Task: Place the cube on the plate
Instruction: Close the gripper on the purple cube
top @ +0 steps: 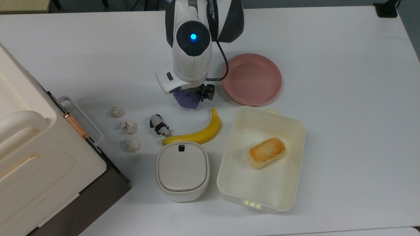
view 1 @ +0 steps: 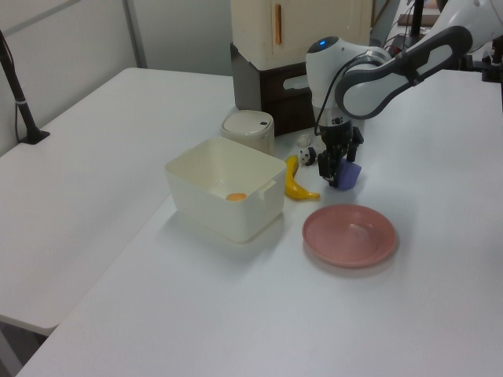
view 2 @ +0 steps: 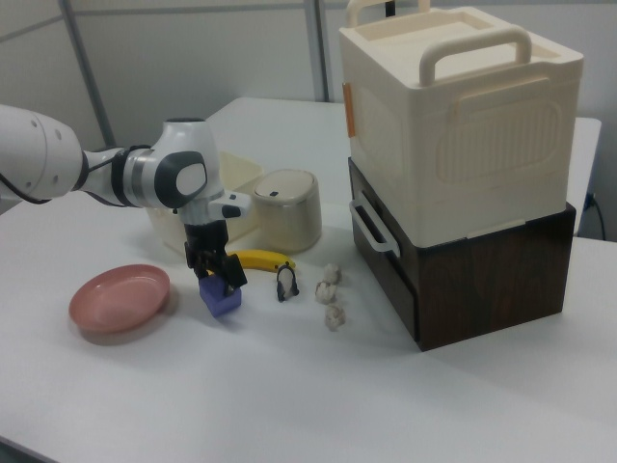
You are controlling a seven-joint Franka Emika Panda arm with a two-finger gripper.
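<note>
The blue-purple cube (top: 186,99) sits left of the pink plate (top: 252,79) in the top view, a little tilted, partly hidden under the arm's white wrist. My gripper (top: 196,95) is down over the cube and open around it, with one dark finger (top: 206,91) against its plate-side face. In the right view the gripper (view 2: 214,270) straddles the top of the cube (view 2: 222,299), which is at table level beside the plate (view 2: 120,297). In the left view the cube (view 1: 350,174) sits tilted behind the plate (view 1: 350,236).
A banana (top: 197,132) and a small panda figure (top: 158,125) lie just in front of the cube. A cream tub (top: 229,147) holding a browned bread piece (top: 266,152), a lidded white container (top: 182,170), three crumpled lumps (top: 129,127) and a large cream case (top: 32,157) stand nearby.
</note>
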